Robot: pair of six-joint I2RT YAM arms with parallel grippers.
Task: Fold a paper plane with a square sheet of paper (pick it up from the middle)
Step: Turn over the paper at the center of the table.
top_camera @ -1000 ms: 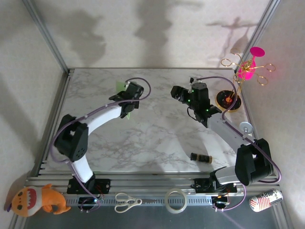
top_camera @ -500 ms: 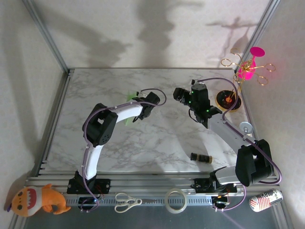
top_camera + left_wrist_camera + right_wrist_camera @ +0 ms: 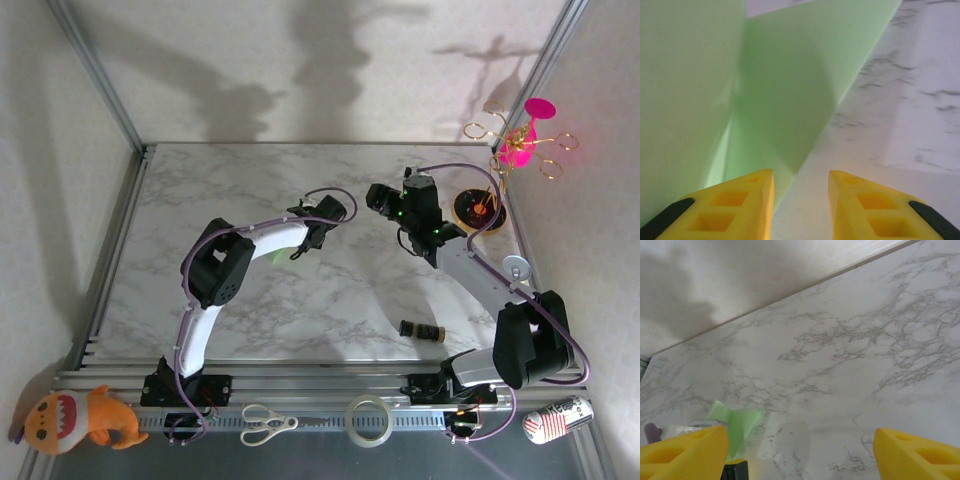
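Pale green paper (image 3: 785, 100) takes up the left and upper middle of the left wrist view, folded so that a lighter panel stands on the left and a darker, shaded panel slopes away to a straight edge over the marble counter (image 3: 920, 75). The left claw (image 3: 800, 175) is parted, with bare counter showing in the gap between its yellow fingers (image 3: 747, 200). The lower edge of the paper runs down beside the left-hand finger, while the other finger is clear of it, so nothing is pinched between the two; whether the paper touches that finger I cannot tell. From above, this claw sits near the middle of the counter, its arm bent in a tight arc. The right claw (image 3: 800, 455) is spread wide and has hold of nothing, with only marble between its fingers. Its wrist view catches a corner of the green paper off to the lower left, well apart. A small dark cylinder (image 3: 422, 330) lies on the counter near the right arm's base.
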